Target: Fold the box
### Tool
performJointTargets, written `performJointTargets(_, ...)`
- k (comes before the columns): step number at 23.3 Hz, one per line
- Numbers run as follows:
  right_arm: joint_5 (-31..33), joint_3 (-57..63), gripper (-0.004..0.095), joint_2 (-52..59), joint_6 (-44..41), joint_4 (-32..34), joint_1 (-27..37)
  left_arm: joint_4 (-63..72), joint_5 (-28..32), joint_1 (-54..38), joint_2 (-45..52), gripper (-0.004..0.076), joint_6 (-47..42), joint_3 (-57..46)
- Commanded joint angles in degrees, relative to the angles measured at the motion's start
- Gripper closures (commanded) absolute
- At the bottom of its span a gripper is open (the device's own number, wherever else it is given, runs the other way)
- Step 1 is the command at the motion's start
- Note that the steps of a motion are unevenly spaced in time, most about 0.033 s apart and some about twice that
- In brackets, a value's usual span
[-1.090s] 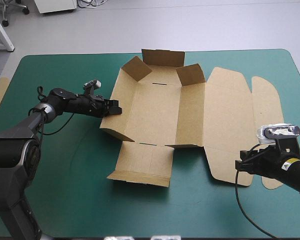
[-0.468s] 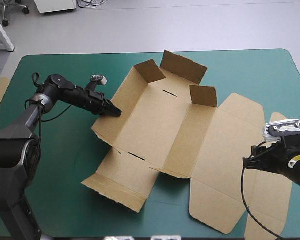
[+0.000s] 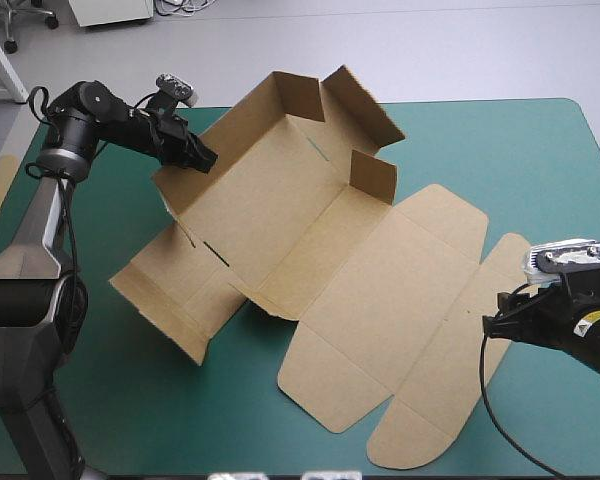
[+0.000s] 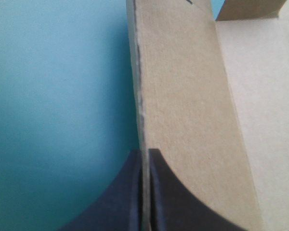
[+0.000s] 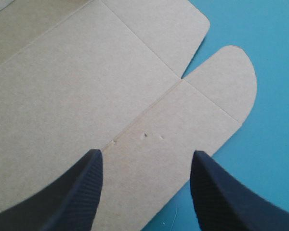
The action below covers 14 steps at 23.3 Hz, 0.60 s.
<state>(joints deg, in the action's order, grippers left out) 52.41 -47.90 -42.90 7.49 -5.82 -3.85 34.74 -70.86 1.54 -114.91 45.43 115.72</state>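
Since the earlier frames the box (image 3: 280,215) has swung round on the teal-green cover (image 3: 180,420). It lay square to the table's edges and now sits on the diagonal, dragged by the left gripper (image 3: 205,158), which has drawn back toward the far left corner. We have that gripper clamped on the side wall (image 4: 183,120): its black fingers are all but closed, and the board's edge stands upright between them and runs straight ahead, with the tray floor to one side and bare cover to the other. The right gripper (image 3: 488,325) has hardly shifted. Its fingers stand wide apart with nothing held, and under and ahead of them lies the flat lid (image 5: 86,96), its rounded flap (image 5: 221,91) beyond one fingertip. We judge the step in hand to be repositioning rather than folding proper — turning the sheet so its unfolded parts come within reach. Short flaps beyond the left gripper already stand up, while a wide panel (image 3: 170,300) on the robot's side of that gripper lies flat on the cover. The next move, we think, calls for keeping the pinch firm so the wall stays upright, then raising that flat panel. The right gripper would first have to leave the lid — and thin board held at one edge may twist or slip.
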Motion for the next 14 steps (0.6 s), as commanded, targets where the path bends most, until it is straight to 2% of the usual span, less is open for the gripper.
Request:
performJointTargets(1, -2.76, -1.92, 0.0399, -0.02, 0.49, -0.35, 0.28, -2.77, -3.48, 0.63, 3.03, 0.0734, -0.36, 2.92)
performJointTargets(6, -2.88, -1.92, 0.0399, -0.02, 0.49, -0.35, 0.28, -7.55, -3.48, 2.62, 3.03, 0.0733, 3.21, 2.92)
performJointTargets(10, -2.88, -1.92, 0.0399, -0.02, 0.49, -0.35, 0.28, -11.59, -3.48, 7.12, 3.03, 0.0713, 15.79, 2.92)
performJointTargets(14, -3.31, -1.92, 0.0399, -0.02, 0.49, -0.35, 0.28, -4.24, -3.48, 8.17, 3.03, 0.0713, 23.02, 2.92)
